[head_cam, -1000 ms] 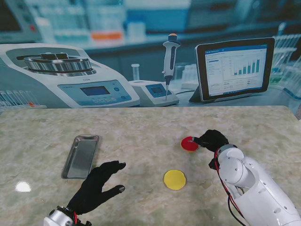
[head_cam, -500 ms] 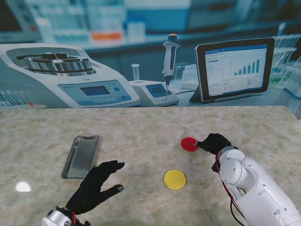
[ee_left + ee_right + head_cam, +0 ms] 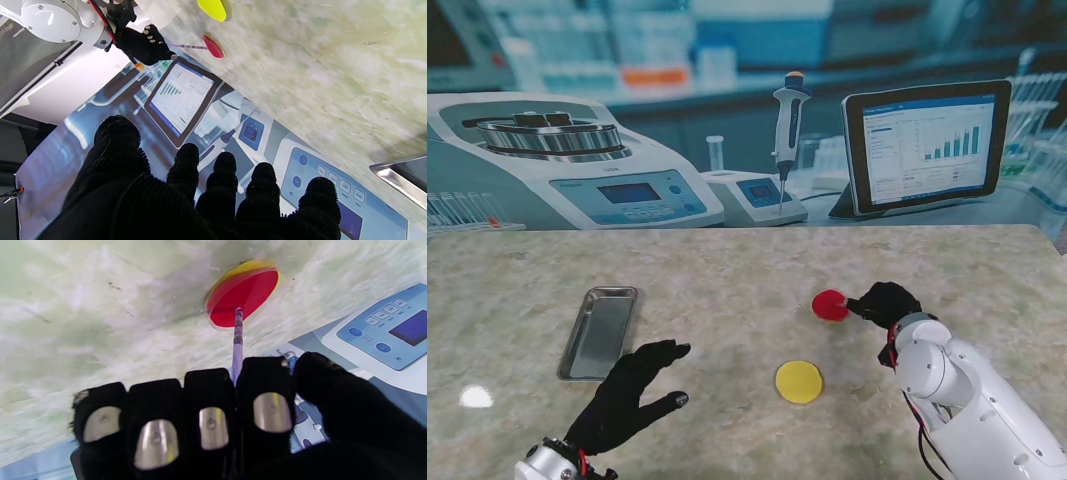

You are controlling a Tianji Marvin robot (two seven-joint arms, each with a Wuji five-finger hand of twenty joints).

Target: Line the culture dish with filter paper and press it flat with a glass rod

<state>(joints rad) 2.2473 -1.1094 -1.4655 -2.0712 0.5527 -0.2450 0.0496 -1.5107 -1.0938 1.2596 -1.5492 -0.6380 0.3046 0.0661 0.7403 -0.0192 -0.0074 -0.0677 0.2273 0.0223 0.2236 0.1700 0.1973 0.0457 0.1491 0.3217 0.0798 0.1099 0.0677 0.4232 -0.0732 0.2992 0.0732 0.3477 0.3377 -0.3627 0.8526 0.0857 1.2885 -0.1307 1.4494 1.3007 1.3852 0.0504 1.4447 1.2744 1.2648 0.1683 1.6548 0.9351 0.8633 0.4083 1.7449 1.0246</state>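
The right hand is curled tight around a thin glass rod, all four fingers folded over it and the thumb tucked alongside. The rod sticks out from between the fingers and its tip rests on the red disc, which lies flat on the desk just to the left of the hand. In the right wrist view a sliver of yellow shows along one edge of that red disc, so something yellow seems to sit under or around it; I cannot tell whether that is the dish's rim or paper.

Nearer to me and a little left of the red disc, apart from it, lies a yellow disc, flat on the marbled surface.

The left hand hovers over the desk on the left side, holding nothing, its fingers spread and thumb angled out. Just beyond the back of the hand, farther from me, a shallow metal tray lies on the desk.

Behind the desk stands a printed backdrop of lab equipment.
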